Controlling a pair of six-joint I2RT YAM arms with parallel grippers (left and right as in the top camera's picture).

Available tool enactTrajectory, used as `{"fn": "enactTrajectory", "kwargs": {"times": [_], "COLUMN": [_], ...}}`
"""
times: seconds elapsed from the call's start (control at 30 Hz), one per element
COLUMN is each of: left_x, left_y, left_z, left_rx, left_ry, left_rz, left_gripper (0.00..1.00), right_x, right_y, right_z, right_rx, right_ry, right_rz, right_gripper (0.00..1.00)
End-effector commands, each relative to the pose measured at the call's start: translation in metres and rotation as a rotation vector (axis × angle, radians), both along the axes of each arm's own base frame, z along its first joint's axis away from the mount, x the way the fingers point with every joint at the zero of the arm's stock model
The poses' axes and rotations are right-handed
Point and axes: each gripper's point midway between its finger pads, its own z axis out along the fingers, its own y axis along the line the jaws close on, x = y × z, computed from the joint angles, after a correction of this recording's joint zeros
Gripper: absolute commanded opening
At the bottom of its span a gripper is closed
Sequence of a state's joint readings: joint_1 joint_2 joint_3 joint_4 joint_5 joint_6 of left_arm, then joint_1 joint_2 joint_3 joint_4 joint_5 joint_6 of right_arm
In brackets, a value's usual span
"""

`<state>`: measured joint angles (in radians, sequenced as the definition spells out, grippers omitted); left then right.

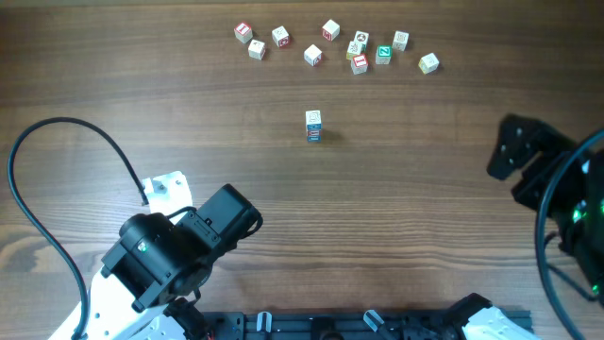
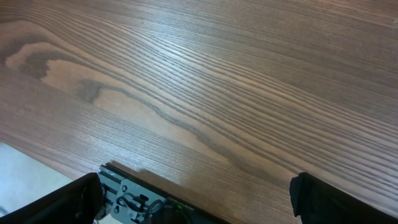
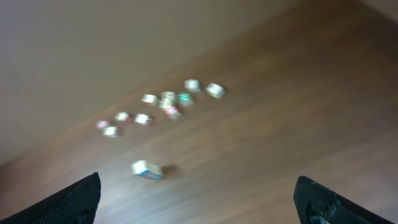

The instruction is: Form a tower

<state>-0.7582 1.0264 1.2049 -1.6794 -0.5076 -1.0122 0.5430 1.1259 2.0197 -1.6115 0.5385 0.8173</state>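
The tower (image 1: 313, 125) is a short stack of two tiny whitish cubes with blue print, standing alone mid-table. In the blurred right wrist view the tower (image 3: 147, 169) appears low in the frame, left of centre. My left gripper (image 2: 199, 200) is open over bare wood near the table's front edge, with nothing between its dark fingertips (image 2: 68, 202). My right gripper (image 3: 199, 200) is open too, empty and well short of the tower. The left arm (image 1: 179, 250) sits at the lower left, the right arm (image 1: 543, 179) at the right edge.
Several loose cubes (image 1: 330, 45) with red and green prints lie in a row along the far side, also in the right wrist view as blurred loose cubes (image 3: 165, 102). A black rail (image 1: 311, 326) runs along the front edge. A black cable (image 1: 57, 127) loops at the left.
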Motion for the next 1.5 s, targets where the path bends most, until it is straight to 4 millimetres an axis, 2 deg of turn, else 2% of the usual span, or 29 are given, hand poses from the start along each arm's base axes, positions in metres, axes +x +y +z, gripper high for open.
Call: {"fn": "enactTrajectory", "kwargs": {"times": [0.0, 0.27, 0.37, 0.47, 0.5, 0.6, 0.63, 0.67, 0.7, 0.73, 0.77, 0.8, 0.87, 0.93, 1.03, 1.13, 1.27, 1.3, 1.37, 1.43, 1.47], "left_x": [0.000, 0.000, 0.000, 0.000, 0.000, 0.000, 0.000, 0.000, 0.000, 0.000, 0.000, 0.000, 0.000, 0.000, 0.000, 0.000, 0.000, 0.000, 0.000, 0.000, 0.000], "left_y": [0.001, 0.001, 0.001, 0.001, 0.001, 0.001, 0.001, 0.001, 0.001, 0.001, 0.001, 0.001, 0.001, 0.001, 0.001, 0.001, 0.001, 0.001, 0.001, 0.001, 0.001], "left_z": [0.001, 0.001, 0.001, 0.001, 0.001, 0.001, 0.001, 0.001, 0.001, 0.001, 0.001, 0.001, 0.001, 0.001, 0.001, 0.001, 0.001, 0.001, 0.001, 0.001, 0.001], "left_rx": [-0.005, -0.005, -0.005, -0.005, -0.005, -0.006, -0.005, -0.005, -0.005, -0.005, -0.005, -0.006, -0.006, -0.005, -0.006, -0.006, -0.005, -0.005, -0.006, -0.006, -0.006], "left_ry": [-0.014, -0.014, -0.014, -0.014, -0.014, -0.014, -0.014, -0.014, -0.014, -0.014, -0.014, -0.014, -0.014, -0.014, -0.014, -0.014, -0.014, -0.014, -0.014, -0.014, -0.014], "left_rz": [0.019, 0.019, 0.019, 0.019, 0.019, 0.019, 0.019, 0.019, 0.019, 0.019, 0.019, 0.019, 0.019, 0.019, 0.019, 0.019, 0.019, 0.019, 0.019, 0.019, 0.019], "left_gripper": [1.00, 1.00, 1.00, 1.00, 1.00, 1.00, 1.00, 1.00, 1.00, 1.00, 1.00, 1.00, 1.00, 1.00, 1.00, 1.00, 1.00, 1.00, 1.00, 1.00, 1.00], "right_x": [-0.003, -0.020, -0.019, -0.011, -0.005, 0.017, 0.028, 0.048, 0.066, 0.086, 0.100, 0.122, 0.157, 0.182, 0.221, 0.241, 0.246, 0.250, 0.253, 0.255, 0.254], "right_y": [-0.021, -0.032, -0.031, -0.021, -0.009, 0.022, 0.029, 0.042, 0.062, 0.094, 0.116, 0.139, 0.162, 0.183, 0.207, 0.217, 0.202, 0.175, 0.147, 0.123, 0.116], "right_z": [-0.017, -0.012, -0.011, -0.013, -0.017, -0.034, -0.040, -0.048, -0.055, -0.064, -0.075, -0.095, -0.130, -0.162, -0.200, -0.216, -0.220, -0.223, -0.234, -0.253, -0.263], "right_rx": [-0.037, -0.080, -0.077, -0.001, 0.058, 0.081, 0.065, 0.053, 0.034, -0.001, -0.006, -0.002, -0.068, -0.097, -0.126, -0.100, -0.029, 0.007, 0.019, 0.043, 0.080], "right_ry": [0.003, -0.027, -0.028, -0.030, -0.009, 0.085, 0.109, 0.134, 0.158, 0.188, 0.218, 0.266, 0.338, 0.408, 0.468, 0.482, 0.503, 0.525, 0.564, 0.621, 0.658], "right_rz": [-0.134, -0.086, -0.088, -0.101, -0.087, -0.012, -0.014, -0.009, 0.066, 0.227, 0.322, 0.363, 0.409, 0.456, 0.462, 0.446, 0.346, 0.209, 0.101, 0.047, 0.030], "right_gripper": [0.99, 1.00, 1.00, 1.00, 1.00, 1.00, 1.00, 1.00, 1.00, 1.00, 1.00, 1.00, 0.99, 0.99, 0.99, 1.00, 0.99, 0.82, 0.60, 0.28, 0.20]}}
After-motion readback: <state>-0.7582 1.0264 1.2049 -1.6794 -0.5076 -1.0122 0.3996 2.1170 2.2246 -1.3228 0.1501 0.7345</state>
